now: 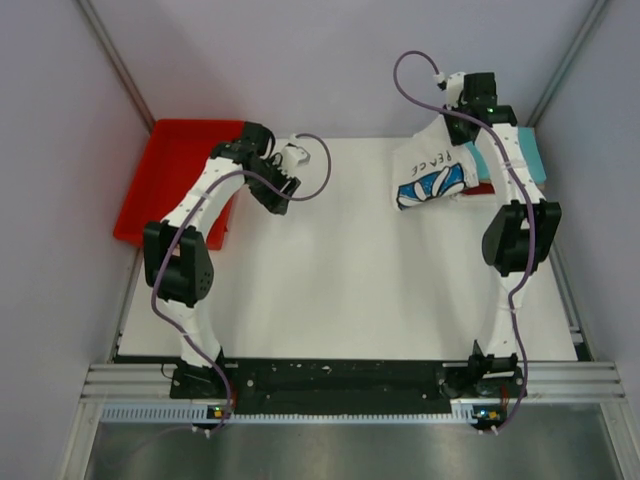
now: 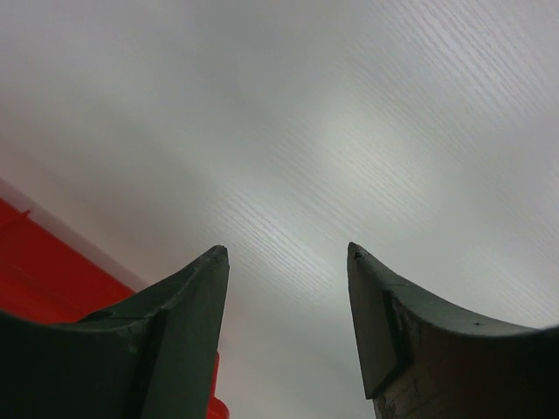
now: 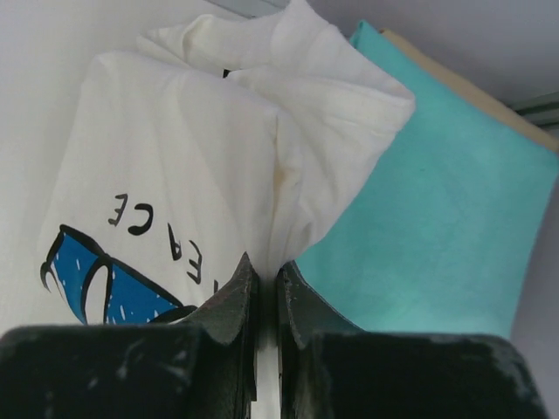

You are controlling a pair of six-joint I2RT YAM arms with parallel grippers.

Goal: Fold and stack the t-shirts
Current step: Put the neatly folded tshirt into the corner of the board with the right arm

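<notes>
My right gripper [image 1: 457,133] [image 3: 262,266] is shut on a fold of the white t-shirt [image 1: 430,170] [image 3: 175,148]. The shirt has a blue-and-black flower print and black lettering. It hangs from the jaws at the back right, draping down partly over the stack. The stack holds a folded teal t-shirt [image 1: 527,157] [image 3: 437,209] on top, a cream one [image 3: 476,87] showing at its far edge, and a dark red one [image 1: 481,188] peeking out below. My left gripper [image 1: 282,190] [image 2: 288,253] stands open over bare table beside the tray, with nothing between its fingers.
A red plastic tray [image 1: 175,170] [image 2: 44,279] sits at the back left, just left of my left gripper. The white table top [image 1: 340,280] is walled in by grey panels on the left, right and back.
</notes>
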